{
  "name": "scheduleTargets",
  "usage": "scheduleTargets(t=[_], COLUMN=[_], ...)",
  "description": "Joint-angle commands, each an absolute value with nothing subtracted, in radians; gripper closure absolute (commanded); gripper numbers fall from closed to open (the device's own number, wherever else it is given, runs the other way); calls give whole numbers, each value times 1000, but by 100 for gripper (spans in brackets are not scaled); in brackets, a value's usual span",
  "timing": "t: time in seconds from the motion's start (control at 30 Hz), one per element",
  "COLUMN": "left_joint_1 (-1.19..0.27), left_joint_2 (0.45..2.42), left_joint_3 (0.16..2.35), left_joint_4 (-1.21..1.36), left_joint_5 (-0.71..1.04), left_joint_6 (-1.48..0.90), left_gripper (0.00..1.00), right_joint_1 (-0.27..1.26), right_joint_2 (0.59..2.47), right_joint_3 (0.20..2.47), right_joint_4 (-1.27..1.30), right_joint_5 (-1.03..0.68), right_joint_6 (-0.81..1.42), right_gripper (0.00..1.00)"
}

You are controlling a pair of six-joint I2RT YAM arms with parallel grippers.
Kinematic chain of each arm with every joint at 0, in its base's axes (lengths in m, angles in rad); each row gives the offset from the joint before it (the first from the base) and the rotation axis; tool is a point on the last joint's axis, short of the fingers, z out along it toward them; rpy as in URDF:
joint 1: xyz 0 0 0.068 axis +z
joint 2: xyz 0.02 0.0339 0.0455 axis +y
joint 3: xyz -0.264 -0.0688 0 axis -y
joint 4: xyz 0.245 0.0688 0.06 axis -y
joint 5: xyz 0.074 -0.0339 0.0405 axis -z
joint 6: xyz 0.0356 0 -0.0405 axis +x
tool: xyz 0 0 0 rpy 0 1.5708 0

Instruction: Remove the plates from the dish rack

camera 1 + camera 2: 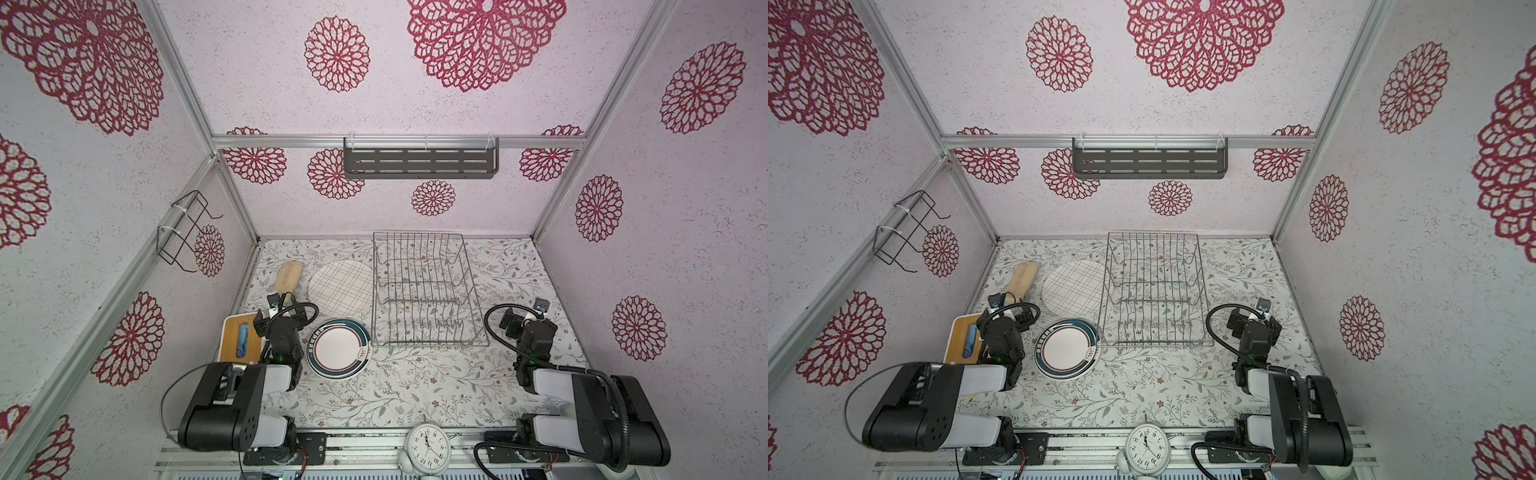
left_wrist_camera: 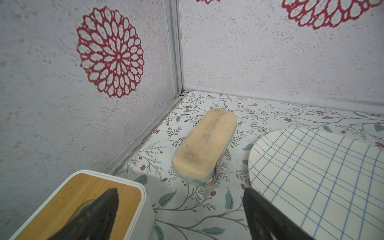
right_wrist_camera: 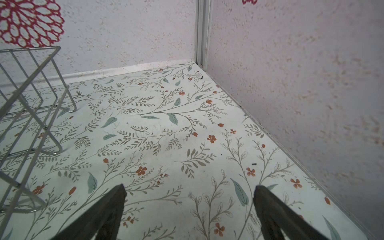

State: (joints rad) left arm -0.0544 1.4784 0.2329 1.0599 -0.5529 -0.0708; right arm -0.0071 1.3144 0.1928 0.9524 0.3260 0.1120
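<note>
At the near edge, a white clock (image 1: 428, 444) stands between the two arm bases. The left claw (image 2: 179, 190) is spread wide and holds nothing. It hangs over the counter (image 1: 415, 386) between a wooden-lidded box (image 2: 83, 197) and the grid-lined plate (image 2: 311, 176). The right claw (image 3: 190, 187) is likewise wide and empty, over bare counter to the right of the dish rack (image 1: 428, 344). A teal-rimmed plate (image 1: 338, 348) lies flat just left of the rack's near corner; whether others lie beneath it cannot be told. Beyond it, the grid-lined plate lies flat beside the rack's left wall. Both top views show no plate in the rack. Judgement: unloading appears complete. The next move calls only for keeping both arms clear of the plates.
</note>
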Motion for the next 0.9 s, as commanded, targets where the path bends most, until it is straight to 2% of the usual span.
scheduleTargets(t=[0.0, 0.07, 0.4, 0.63, 0.87], left_joint_1=[-48, -48, -27, 8, 41], left_joint_2=[1574, 1646, 1612, 1585, 1575], left_joint_3=[231, 221, 275, 359, 387], left_joint_4=[1342, 1422, 1270, 1072, 995], left_joint_5=[-542, -520, -515, -514, -480], left_joint_6=[-17, -8, -38, -89, -124], left_gripper=[3, 3, 3, 3, 3], right_joint_1=[-14, -12, -13, -9, -2], right_joint_2=[1336, 1347, 1391, 1540, 1529], right_joint_3=[239, 257, 215, 205, 226], right_joint_4=[1022, 1000, 1137, 1303, 1241], right_joint_5=[271, 259, 200, 152, 199], right_joint_6=[77, 74, 71, 46, 55], right_gripper=[1, 1, 1, 1, 1])
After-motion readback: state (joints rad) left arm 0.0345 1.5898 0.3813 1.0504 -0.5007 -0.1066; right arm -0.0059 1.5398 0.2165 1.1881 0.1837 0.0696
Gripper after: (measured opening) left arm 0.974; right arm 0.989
